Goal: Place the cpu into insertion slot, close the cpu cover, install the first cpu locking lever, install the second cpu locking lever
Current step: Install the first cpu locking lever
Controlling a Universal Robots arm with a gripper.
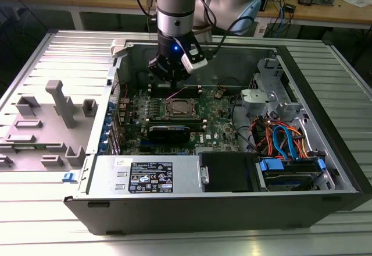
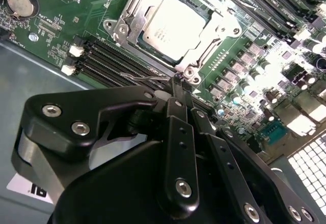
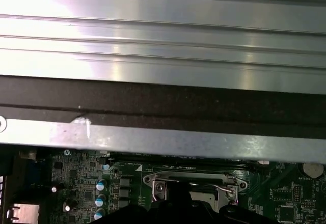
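**A:** What does the exterior view give you?

**B:** An open dark-grey metal computer case (image 1: 325, 169) lying on a ribbed metal table (image 1: 35, 227). The black gripper (image 1: 168, 77) on the grey arm hangs inside the case, just above the far edge of the green motherboard (image 1: 218, 129). The small square insertion slot with its silver rim (image 1: 181, 108) sits just in front of the gripper, near the board's middle. A grey plastic fixture with upright posts (image 1: 55, 122) stands on the table at the exterior view's left.

**A:** And the second wrist view?

**B:** The small flat square cpu with the dull silver-grey top (image 2: 173, 26) lies seated in the insertion slot (image 2: 133, 34). The thin silver cpu cover frame (image 2: 219, 30) lies flat around it, the chip showing through its window. The gripper (image 2: 179, 84) has its black fingers drawn close together, tips right at the socket's corner, beside a thin silver wire lever (image 2: 145, 76). Whether they pinch that wire I cannot tell. A round coin battery (image 2: 21, 2) sits well apart on the board.

**A:** The first wrist view?

**B:** The case's metal wall (image 3: 163, 140) crosses above the motherboard (image 3: 76, 183), and the socket frame (image 3: 196, 180) lies just beyond the dark gripper body.
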